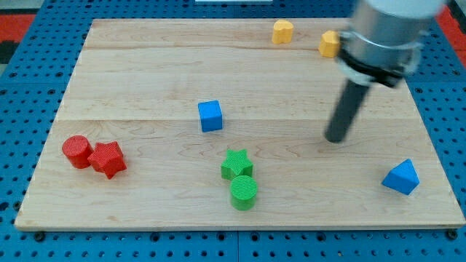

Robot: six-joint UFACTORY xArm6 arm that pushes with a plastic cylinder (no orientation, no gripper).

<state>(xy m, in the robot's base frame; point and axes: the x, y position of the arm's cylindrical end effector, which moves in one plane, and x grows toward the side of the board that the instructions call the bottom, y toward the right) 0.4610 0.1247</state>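
Observation:
My tip (pixel 336 137) rests on the bare wood at the view's right of centre, touching no block. The blue triangular block (pixel 402 177) lies nearest, down and to the right of it. A blue cube (pixel 210 116) sits well to the tip's left. A green star (pixel 237 163) and a green cylinder (pixel 244 192) stand touching each other, below and left of the tip. A yellow block (pixel 329 44) near the view's top is partly hidden behind my arm.
Another yellow block (pixel 282 31) sits at the view's top. A red cylinder (pixel 76 151) and a red star (pixel 108 159) touch at the view's left. The wooden board (pixel 145 73) lies on a blue perforated surface (pixel 22 87).

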